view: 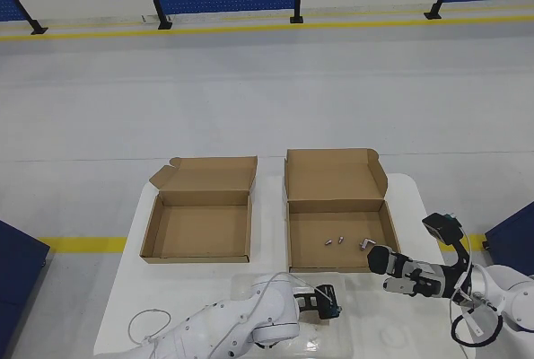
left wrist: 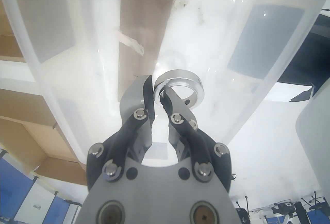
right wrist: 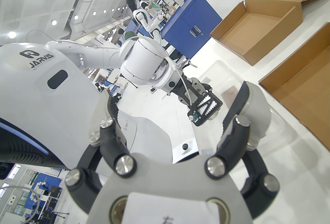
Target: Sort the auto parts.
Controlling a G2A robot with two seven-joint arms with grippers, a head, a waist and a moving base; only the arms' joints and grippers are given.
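The left gripper (left wrist: 158, 98) pinches the wall of a metal ring (left wrist: 199, 92) inside the clear bin (left wrist: 270, 80). This looks like the pick-up step. Next it should lift straight out toward a cardboard box (view: 197, 232). The right gripper (view: 379, 261) hangs spread and empty.

A white table (view: 408, 202) stands on a pale floor (view: 267, 99), with a blue cabinet (view: 4, 265) off its left edge, a second blue cabinet (view: 529, 232) off its right edge, and a yellow floor line (view: 249, 29) and blue barriers (view: 222, 5) well beyond its far edge.
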